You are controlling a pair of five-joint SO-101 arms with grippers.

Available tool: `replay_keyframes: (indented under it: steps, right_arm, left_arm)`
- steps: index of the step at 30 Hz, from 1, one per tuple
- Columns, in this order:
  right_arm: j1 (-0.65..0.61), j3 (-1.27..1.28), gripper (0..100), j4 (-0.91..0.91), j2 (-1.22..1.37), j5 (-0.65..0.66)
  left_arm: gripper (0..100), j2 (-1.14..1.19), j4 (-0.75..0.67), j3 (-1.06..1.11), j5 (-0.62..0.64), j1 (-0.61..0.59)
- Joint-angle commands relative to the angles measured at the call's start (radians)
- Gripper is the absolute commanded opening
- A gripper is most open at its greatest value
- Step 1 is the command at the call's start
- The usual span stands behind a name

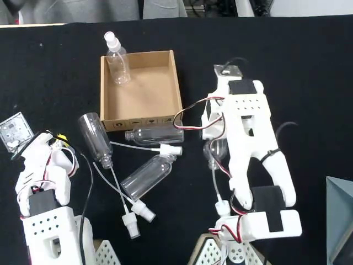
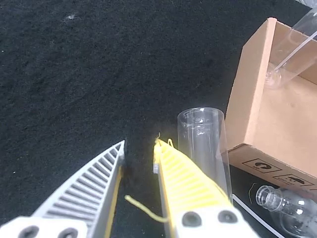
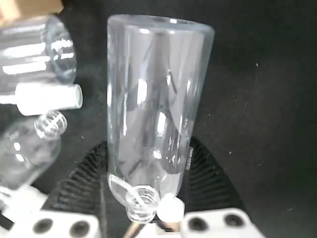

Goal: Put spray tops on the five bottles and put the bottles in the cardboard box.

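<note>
1. R gripper (image 3: pixel 148 168) is clamped round the body of the held bottle (image 3: pixel 156 99), w/ the neck end toward the wrist cam. Gripping mid-body leaves the neck free, probably so a top can be worked on.
2. A white spray top (image 3: pixel 171 208) lies about a tube's length from that neck, and its tube looks to run inside the bottle. It's not seated yet.
3. L gripper (image 2: pixel 140 146) is partly open w/ nothing in it, low over the black table (image 2: pixel 74 74). It's just beside the near bottle (image 2: pixel 200 144), which has no top. Probably parked ready to help or to grab that one next.
4. The cardboard box (image 1: pixel 176 83) has one capped bottle (image 1: pixel 117 61) at its far corner, top poking past the rim. By my count that's 1 of 5 done.
5. The front bottle (image 1: pixel 154 134) lies along the box's front wall, and the mid bottle (image 1: pixel 148 176) lies nearer the arms. Both are bare.
6. The loose spray tops (image 1: pixel 144 210), tubes attached, lie among the bare bottles within both arms' reach.
</note>
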Motion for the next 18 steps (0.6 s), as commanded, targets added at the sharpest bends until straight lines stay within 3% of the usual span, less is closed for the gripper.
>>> replay_keyframes:
  steps: [1,9,18]
  right_arm:
    - [0.026,-0.021,2.2,-0.003,-0.065,-0.115]
    - [0.02,0.03,2.2,-0.005,-0.065,-0.238]
    - [-0.104,0.085,2.2,-0.005,-0.065,-0.451]
  left_arm:
    - [9,-0.018,-0.02,-0.019,-0.011,-0.008]
    - [9,-0.018,-0.02,-0.019,-0.011,-0.008]
    - [9,-0.018,-0.02,-0.019,-0.011,-0.008]
